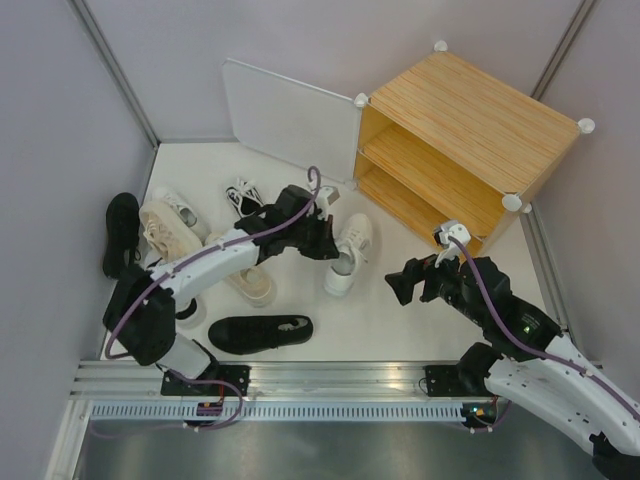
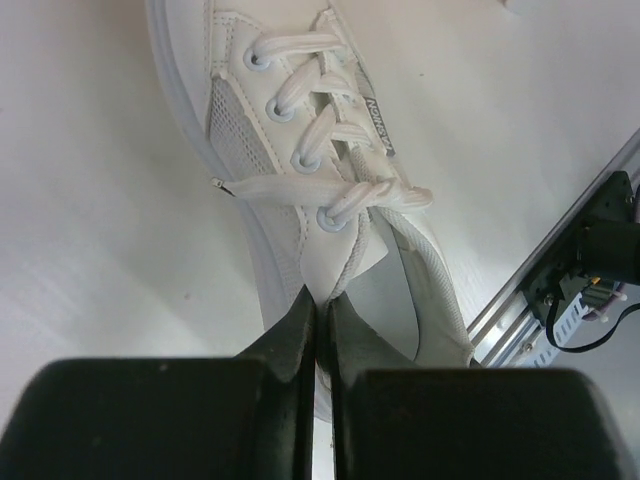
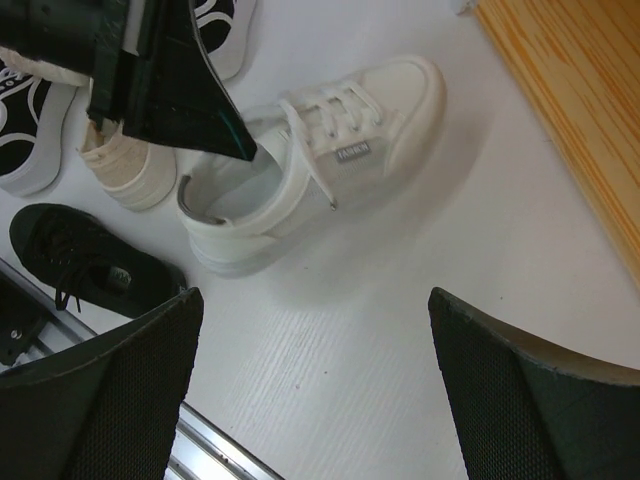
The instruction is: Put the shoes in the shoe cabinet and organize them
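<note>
A white sneaker [image 1: 352, 252] hangs above the white floor in front of the shoe cabinet [image 1: 470, 130], toe toward the cabinet. My left gripper [image 1: 333, 240] is shut on it. In the left wrist view the left gripper [image 2: 320, 298] pinches the inner edge of the white sneaker [image 2: 320, 140] beside the tongue. My right gripper [image 1: 405, 285] hovers open to the sneaker's right, nothing between its fingers [image 3: 500, 390]. The right wrist view shows the white sneaker [image 3: 330, 160] held by the left gripper's black fingers [image 3: 180, 100]. The cabinet's frosted door [image 1: 290, 112] stands open.
Other shoes lie to the left: a black shoe [image 1: 260, 332] near the rail, a cream shoe [image 1: 250, 285] under the left arm, a black-trimmed white one [image 1: 243, 197], a white sneaker [image 1: 185, 210], a cream shoe [image 1: 162, 232], and a black shoe [image 1: 122, 232]. Grey walls enclose the floor.
</note>
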Controlling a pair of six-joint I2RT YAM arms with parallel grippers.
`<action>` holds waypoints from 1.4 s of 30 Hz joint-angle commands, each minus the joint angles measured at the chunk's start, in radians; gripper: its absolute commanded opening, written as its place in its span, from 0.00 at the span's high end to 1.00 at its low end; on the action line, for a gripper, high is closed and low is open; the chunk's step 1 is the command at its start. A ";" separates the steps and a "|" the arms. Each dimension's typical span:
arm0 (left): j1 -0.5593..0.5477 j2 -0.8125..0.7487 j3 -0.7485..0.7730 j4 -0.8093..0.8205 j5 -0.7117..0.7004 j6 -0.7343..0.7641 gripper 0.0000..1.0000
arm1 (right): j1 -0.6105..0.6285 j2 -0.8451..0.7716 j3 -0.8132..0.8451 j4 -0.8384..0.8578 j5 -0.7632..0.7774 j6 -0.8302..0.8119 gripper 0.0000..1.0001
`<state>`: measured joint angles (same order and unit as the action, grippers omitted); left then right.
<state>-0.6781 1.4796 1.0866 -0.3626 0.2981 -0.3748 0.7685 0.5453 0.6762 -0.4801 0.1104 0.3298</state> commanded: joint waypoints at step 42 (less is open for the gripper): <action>0.515 -0.363 0.130 -0.306 -0.293 0.008 0.00 | 0.031 0.432 0.088 -0.132 -0.020 0.199 0.16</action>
<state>-0.2108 1.1851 1.2476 -0.6022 0.0456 -0.4091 0.7757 0.9379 0.7361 -0.6022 0.0727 0.4774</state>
